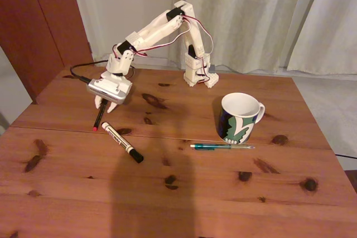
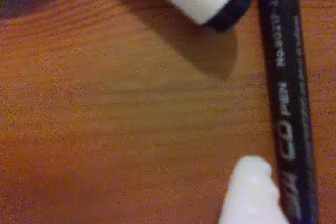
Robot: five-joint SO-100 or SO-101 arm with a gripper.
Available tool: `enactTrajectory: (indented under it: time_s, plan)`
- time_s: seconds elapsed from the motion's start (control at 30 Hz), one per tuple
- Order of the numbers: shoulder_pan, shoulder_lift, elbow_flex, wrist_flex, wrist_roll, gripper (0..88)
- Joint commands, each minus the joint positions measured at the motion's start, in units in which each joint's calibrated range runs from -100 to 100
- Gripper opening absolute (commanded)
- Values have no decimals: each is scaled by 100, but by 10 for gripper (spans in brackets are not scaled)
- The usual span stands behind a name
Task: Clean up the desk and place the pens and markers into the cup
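While the green translucent pen [image 1: 222, 146] is lying just in front of the patterned white mug [image 1: 240, 117], all three writing tools are waiting flat on the pine desk [image 1: 184, 193], none in the cup yet. Further left, the white marker with its black cap [image 1: 121, 142] is resting at a slant, its white end beside the red tip of the black pen [image 1: 100, 117]. Over that pen's far end the gripper [image 1: 106, 104] is hanging low, apparently lining up a grasp; in the wrist view one white fingertip [image 2: 251, 195] is sitting against the barrel, and the jaws are partly open.
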Motion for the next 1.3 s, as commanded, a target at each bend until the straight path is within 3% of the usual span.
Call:
enactTrajectory:
  time_s: [0.0,0.13,1.27]
  plan:
    - [-28,-231,-992,1039,52,137]
    - [-36,-181,-1488,1538,42,137]
    - [238,1375,-2471,1520,58,137]
